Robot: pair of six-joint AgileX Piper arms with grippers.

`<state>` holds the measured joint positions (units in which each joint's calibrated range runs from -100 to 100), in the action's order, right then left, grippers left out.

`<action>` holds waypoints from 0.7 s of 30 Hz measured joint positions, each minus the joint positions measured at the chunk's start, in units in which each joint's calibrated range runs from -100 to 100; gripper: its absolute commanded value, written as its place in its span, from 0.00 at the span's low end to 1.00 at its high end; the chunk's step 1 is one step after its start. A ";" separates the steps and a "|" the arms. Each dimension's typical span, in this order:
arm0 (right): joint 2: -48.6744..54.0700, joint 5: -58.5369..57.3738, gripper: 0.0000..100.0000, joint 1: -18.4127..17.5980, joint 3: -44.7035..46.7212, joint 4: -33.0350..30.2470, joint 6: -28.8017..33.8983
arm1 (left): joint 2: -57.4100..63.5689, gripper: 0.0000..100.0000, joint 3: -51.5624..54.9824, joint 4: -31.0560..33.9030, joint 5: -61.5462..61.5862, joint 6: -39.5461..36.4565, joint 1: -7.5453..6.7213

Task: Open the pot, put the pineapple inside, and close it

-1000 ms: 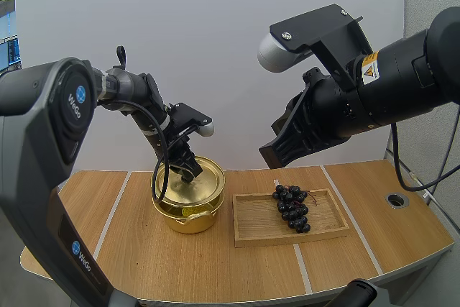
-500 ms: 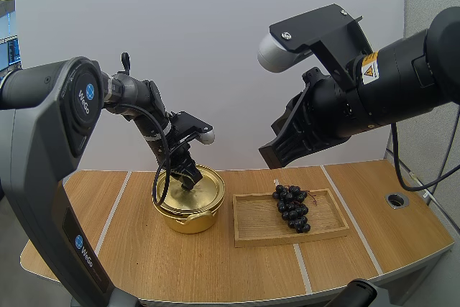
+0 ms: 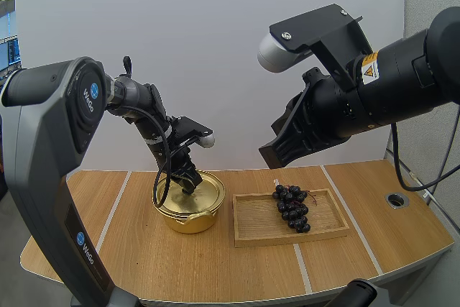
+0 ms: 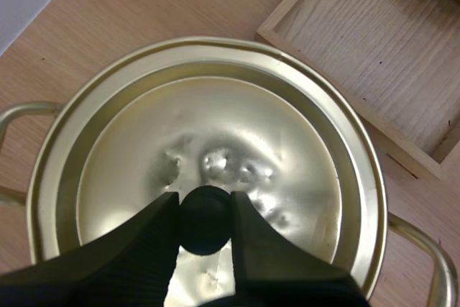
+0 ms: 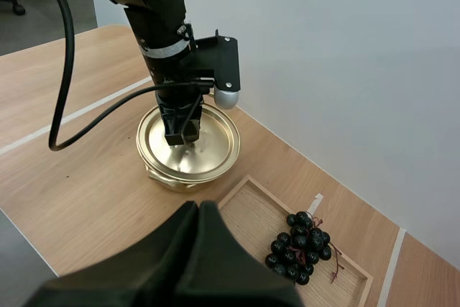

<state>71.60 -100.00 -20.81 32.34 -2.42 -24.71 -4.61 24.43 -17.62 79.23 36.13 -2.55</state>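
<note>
**A:** What does the left pincer have hold of?

**B:** Its two fingers are clamped on the black knob at the middle of the lid, one finger on each side. The lid lies directly beneath the pincer, seated in the rim of the gold pot. The pot is covered again.

**A:** And the fruit that goes in?

**B:** The pineapple, and it is already in the pot. A bunch of dark grapes lies in the wooden tray, which sits just beside the pot, off to the right pincer's side. The grapes are below and a little ahead of the right pincer. That one hangs high above the table with its fingers pressed together on nothing.

**A:** So setting the lid back is the step in hand. How should it go?

**B:** The lid is down on the rim, so just let go of the knob, I'd say. The knob is small and round and sits right at the fingertips, so the fingers should be clear of it before the pincer rises. If the lid tilts, its edge could catch the rim and drag the pot along, since the pot looks light.

**A:** And once the knob is free?

**B:** I'd leave the lid on the pot.
</note>
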 measured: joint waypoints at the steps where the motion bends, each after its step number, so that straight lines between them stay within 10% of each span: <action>1: 0.00 0.00 0.00 0.00 0.00 0.00 0.00 | -0.43 0.00 0.00 0.00 0.00 0.00 0.00; 11: 0.00 0.00 0.00 0.00 0.00 -0.11 0.00 | -0.69 0.06 0.00 -0.22 -0.41 0.00 0.00; 15: 0.00 0.00 0.00 0.00 0.00 -0.11 0.00 | -0.69 0.47 0.00 -0.47 0.14 0.00 0.00; 17: 0.00 0.00 0.00 0.00 0.00 -0.11 0.00 | -0.69 0.94 0.00 -0.47 0.37 0.00 0.00; 21: 0.00 0.00 0.00 0.00 0.00 -0.11 0.00 | -0.02 1.00 0.00 -0.50 1.87 0.47 0.00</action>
<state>71.60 -100.00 -20.81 32.34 -2.53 -24.71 -4.62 24.43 -18.12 81.10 36.59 -2.55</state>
